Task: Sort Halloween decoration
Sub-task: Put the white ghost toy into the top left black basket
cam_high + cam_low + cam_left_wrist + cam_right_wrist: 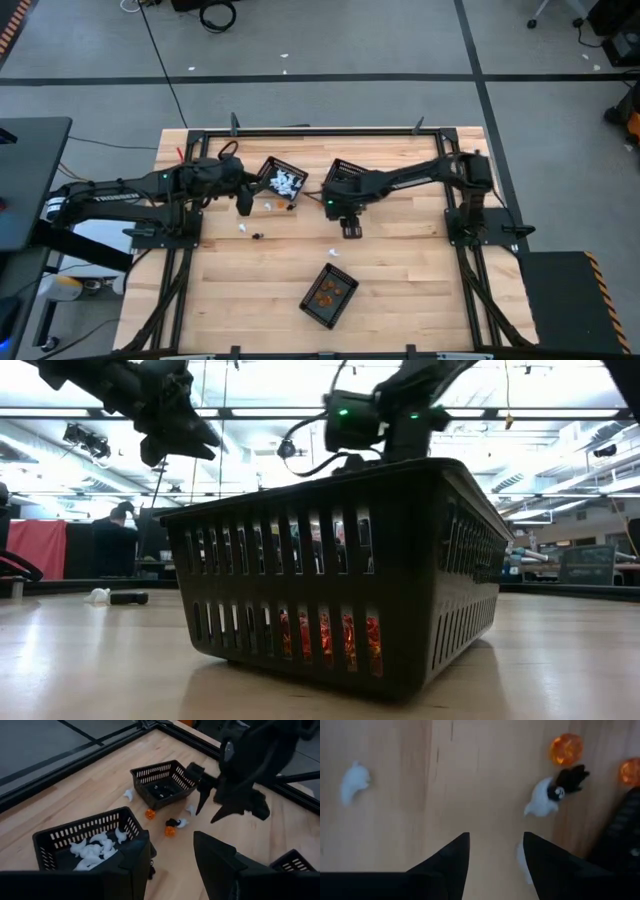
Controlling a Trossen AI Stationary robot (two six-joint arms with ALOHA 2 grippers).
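above the pale wooden tabletop, the right end effector hangs pointing down, its two dark wedge-shaped fingers spread apart with bare wood between them and nothing gripped. its arm reaches in from the right edge, elbow bent, wrist near the table's middle. just beside its fingertips lie loose trinkets: a small white ghost-like piece touching a little black piece, a translucent orange bead-like pumpkin near them, and another white ghost piece well apart.

the left end effector is held above the tabletop next to a black rectangular mesh plastic basket holding white ghost pieces; its blunt dark fingers stand parted and empty. the left arm stretches in from the left side, held high and folded.

a second black slotted basket with a few small dark pieces inside sits beside the right wrist, with a white piece and an orange one lying just outside its wall. a third black basket, nearer the front edge, holds orange pieces that glow through its vertical slots in the low view. two more tiny trinkets, one white and one black, lie on the wood near the left end effector.
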